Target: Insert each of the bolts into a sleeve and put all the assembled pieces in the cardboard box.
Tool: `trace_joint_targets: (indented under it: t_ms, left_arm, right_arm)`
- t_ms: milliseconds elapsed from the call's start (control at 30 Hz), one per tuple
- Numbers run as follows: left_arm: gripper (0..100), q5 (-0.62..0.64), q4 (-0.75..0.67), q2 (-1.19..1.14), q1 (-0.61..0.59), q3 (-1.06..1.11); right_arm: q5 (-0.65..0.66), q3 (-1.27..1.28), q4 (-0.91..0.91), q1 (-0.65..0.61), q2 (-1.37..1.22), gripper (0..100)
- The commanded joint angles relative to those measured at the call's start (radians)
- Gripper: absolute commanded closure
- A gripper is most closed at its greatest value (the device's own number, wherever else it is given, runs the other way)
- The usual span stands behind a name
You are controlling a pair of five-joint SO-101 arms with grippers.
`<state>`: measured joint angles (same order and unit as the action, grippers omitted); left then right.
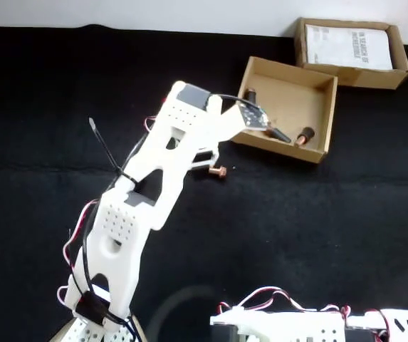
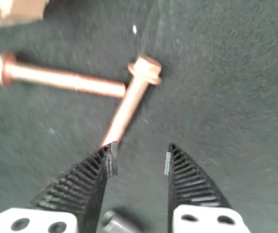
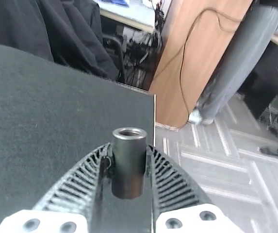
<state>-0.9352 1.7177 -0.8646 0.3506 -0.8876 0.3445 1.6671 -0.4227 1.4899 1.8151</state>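
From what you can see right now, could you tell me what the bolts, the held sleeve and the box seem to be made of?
The bolts look like copper-plated metal, going by their shiny pinkish-orange surface. The sleeve is probably steel: dark grey with a dull sheen. The cardboard box is plain brown cardboard, matte.

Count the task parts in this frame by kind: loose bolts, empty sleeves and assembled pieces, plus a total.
Loose copper bolts on the black cloth: 2
Empty dark metal sleeves, one held in the right gripper and one on the black cloth: 2
Assembled bolt-in-sleeve pieces in the open cardboard box: 2
Total: 6
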Motion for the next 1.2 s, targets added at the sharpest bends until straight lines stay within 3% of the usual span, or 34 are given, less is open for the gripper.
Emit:
trace_joint_targets:
  t_ms: [0,233,567,967,1167]
  left_arm:
    - [84,-0.101,0.005,-0.031,0.016,-0.127]
    - [85,-0.146,0.006,-0.119,0.019,-0.265]
    - [85,-0.183,0.009,-0.209,0.104,-0.268]
    - [100,-0.183,0.002,-0.222,0.154,-0.266]
    - [99,-0.095,0.008,-0.213,0.133,-0.272]
  right_arm:
    - [0.015,0.016,0.025,-0.018,0.010,99.1]
    - [0.015,0.025,0.025,-0.071,0.010,99.1]
    - [0.015,0.016,0.025,-0.117,0.010,99.1]
    - [0.015,0.018,0.027,-0.134,0.010,99.1]
    - [0.015,0.019,0.027,-0.157,0.010,99.1]
